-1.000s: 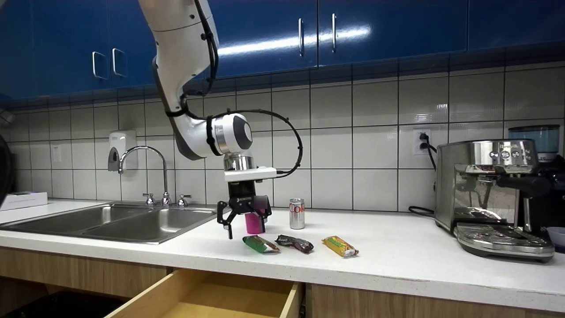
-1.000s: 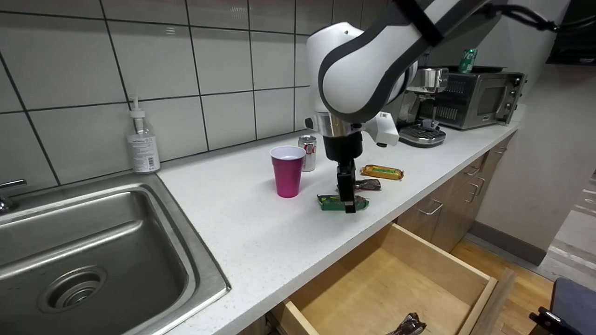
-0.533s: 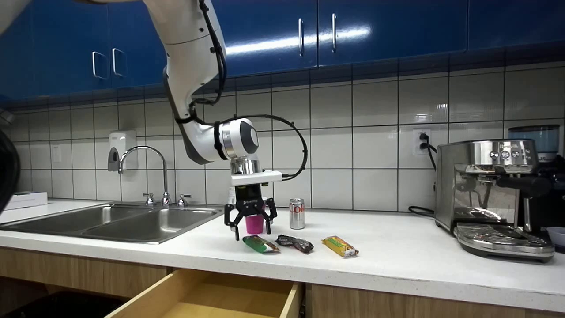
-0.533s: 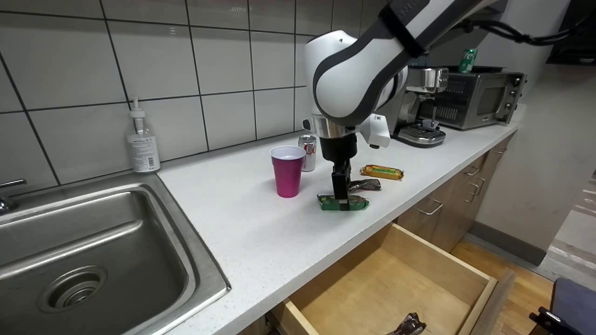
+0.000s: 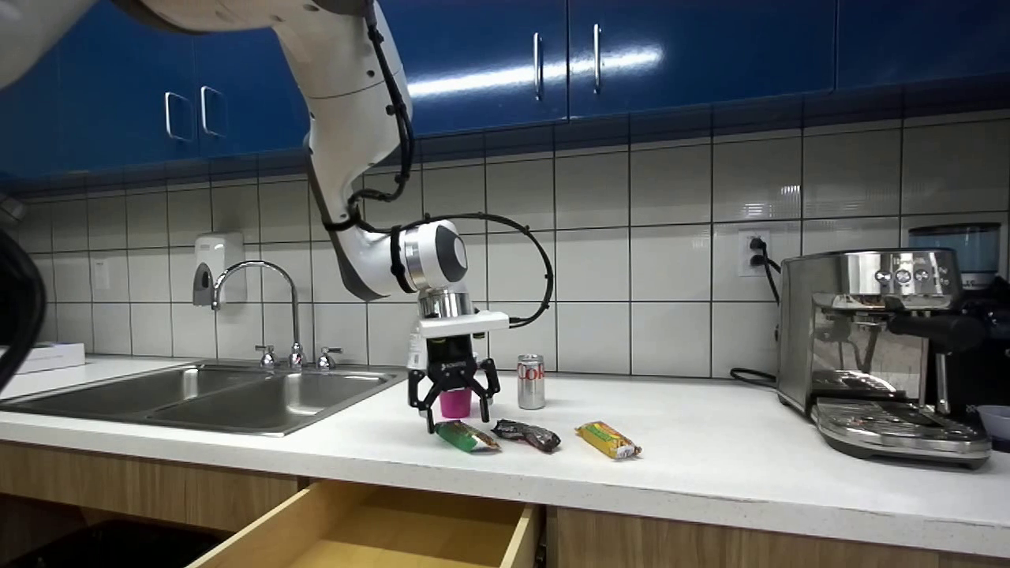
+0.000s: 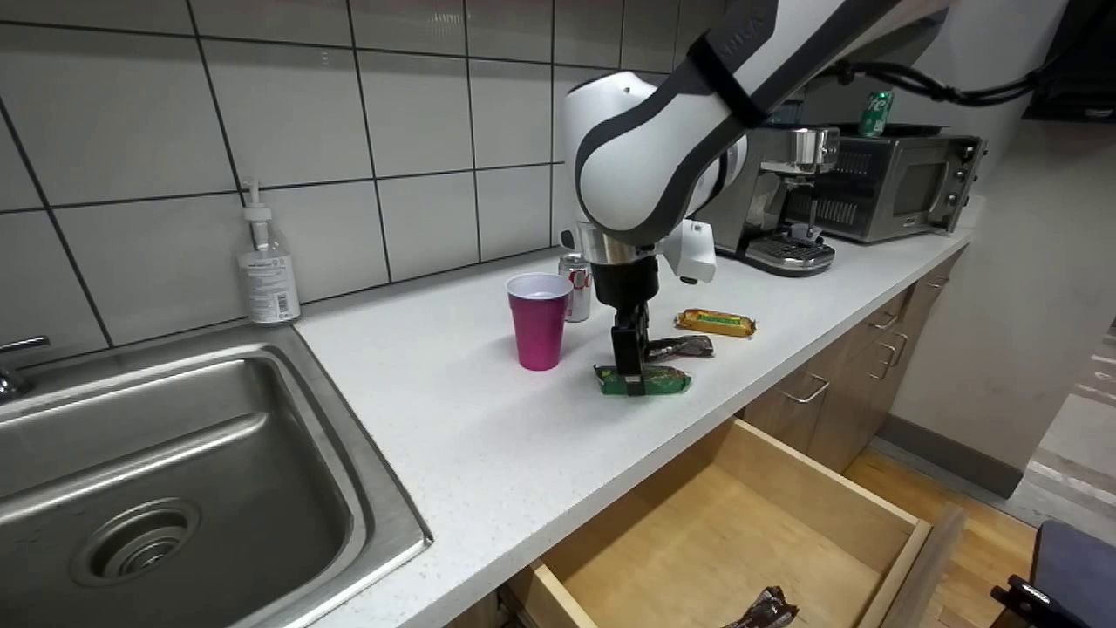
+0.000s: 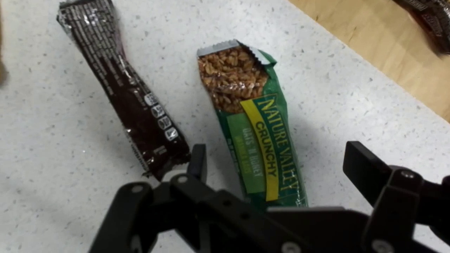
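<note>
Tool [image 5: 458,424] lowered, green bar [image 7: 258,137] beneath, between parted fingers [image 7: 364,172]

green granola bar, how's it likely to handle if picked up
The green granola bar may slip a little, its wrapper being glossy. Lying flat, it probably won't roll. Its "CRUNCHY" label hints it could crumble if squeezed.

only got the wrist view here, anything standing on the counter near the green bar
Observer: Yes, a pink cup stands upright between the green bar and the tiled wall.
Operator: ok, anything beside it
Observer: A silver can, also upright, with a gap between the two in an exterior view.
Operator: and what's the wood at my top right
Observer: The inside of a drawer that stands open below the counter.
</note>
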Robot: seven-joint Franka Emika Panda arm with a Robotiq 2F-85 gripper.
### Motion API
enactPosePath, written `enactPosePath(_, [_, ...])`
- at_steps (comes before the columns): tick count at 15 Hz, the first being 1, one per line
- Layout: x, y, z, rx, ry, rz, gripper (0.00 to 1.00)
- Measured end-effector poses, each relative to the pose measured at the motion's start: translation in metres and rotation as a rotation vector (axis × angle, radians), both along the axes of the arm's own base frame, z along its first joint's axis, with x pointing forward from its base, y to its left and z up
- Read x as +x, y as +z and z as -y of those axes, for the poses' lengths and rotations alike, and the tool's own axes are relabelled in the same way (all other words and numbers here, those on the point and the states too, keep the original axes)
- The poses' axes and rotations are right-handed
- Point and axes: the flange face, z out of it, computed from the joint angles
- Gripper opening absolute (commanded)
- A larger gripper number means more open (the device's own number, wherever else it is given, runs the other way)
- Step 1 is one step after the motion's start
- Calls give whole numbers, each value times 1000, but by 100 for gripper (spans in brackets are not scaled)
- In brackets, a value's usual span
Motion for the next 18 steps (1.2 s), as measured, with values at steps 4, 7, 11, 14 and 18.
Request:
enactPosePath(4, [4, -4, 1, 0, -1, 0, 100])
enactPosePath(7, [7, -8, 1, 0, -1, -2, 66])
enactPosePath(11, [8, -13, 1, 1, -1, -6, 34])
enactPosePath(14, [9, -11, -4, 2, 4, -10, 16])
enactPosePath(18, [10, -10, -5, 1, 7, -8, 16])
